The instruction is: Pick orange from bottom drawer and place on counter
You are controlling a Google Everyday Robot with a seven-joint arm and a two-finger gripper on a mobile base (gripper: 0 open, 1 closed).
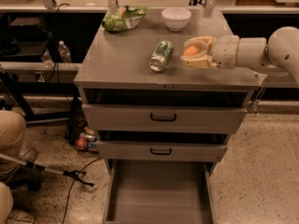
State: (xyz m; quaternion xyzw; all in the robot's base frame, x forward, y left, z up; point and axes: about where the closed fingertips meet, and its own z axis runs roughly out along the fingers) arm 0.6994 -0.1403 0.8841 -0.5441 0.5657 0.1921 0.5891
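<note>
My gripper [190, 51] reaches in from the right over the counter [121, 64], its pale fingers [198, 61] shut on the orange [191, 50]. It holds the orange just above the right part of the counter, right of the lying green can [160, 56]. The bottom drawer [159, 192] is pulled open below, its flat floor bare.
A white bowl [176, 17] and a green chip bag [123, 17] sit at the counter's back. Two grey drawers with black handles [163, 118] are above the open one. A can and a small dark-red round object [81, 143] lie on the floor at the left, near cables.
</note>
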